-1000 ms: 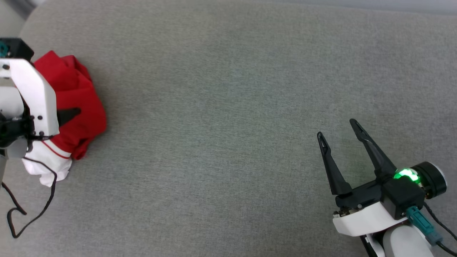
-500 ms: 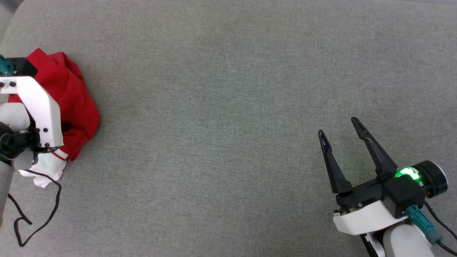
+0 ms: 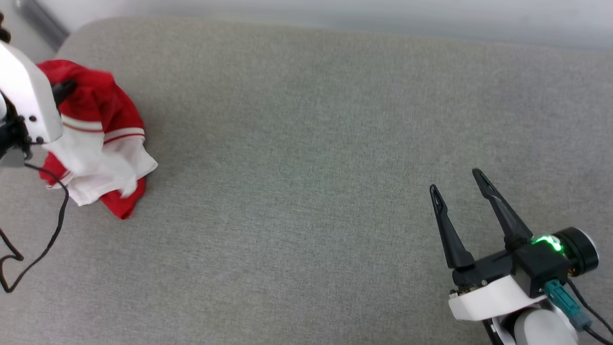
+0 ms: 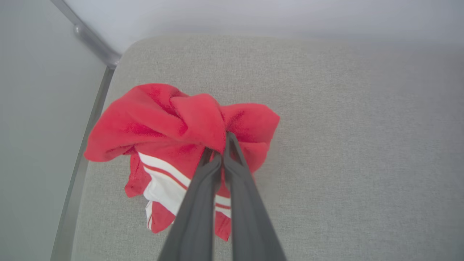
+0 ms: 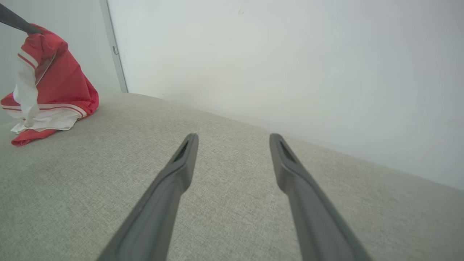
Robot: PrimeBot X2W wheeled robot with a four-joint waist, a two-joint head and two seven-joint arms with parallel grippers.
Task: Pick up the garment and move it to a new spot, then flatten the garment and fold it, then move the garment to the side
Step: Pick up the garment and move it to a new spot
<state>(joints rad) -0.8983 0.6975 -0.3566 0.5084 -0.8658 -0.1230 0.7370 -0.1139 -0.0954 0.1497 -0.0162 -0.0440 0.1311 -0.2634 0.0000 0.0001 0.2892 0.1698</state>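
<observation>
On the wide grey cushion (image 3: 306, 143) the garment (image 3: 100, 143) has risen since a second ago from a low heap into a hanging bundle at about ten o'clock of the head view. Its white sleeve falls open and its lowest folds touch the cushion. The left gripper (image 4: 220, 145) has its fingers pressed together on a red fold at the top, and the right gripper (image 3: 455, 181) waits at about four o'clock, fingers spread, holding nothing. To do this step well, I think, the left arm should lift until the hem is free, then travel slowly toward the middle, so the thin pinch does not slip.
</observation>
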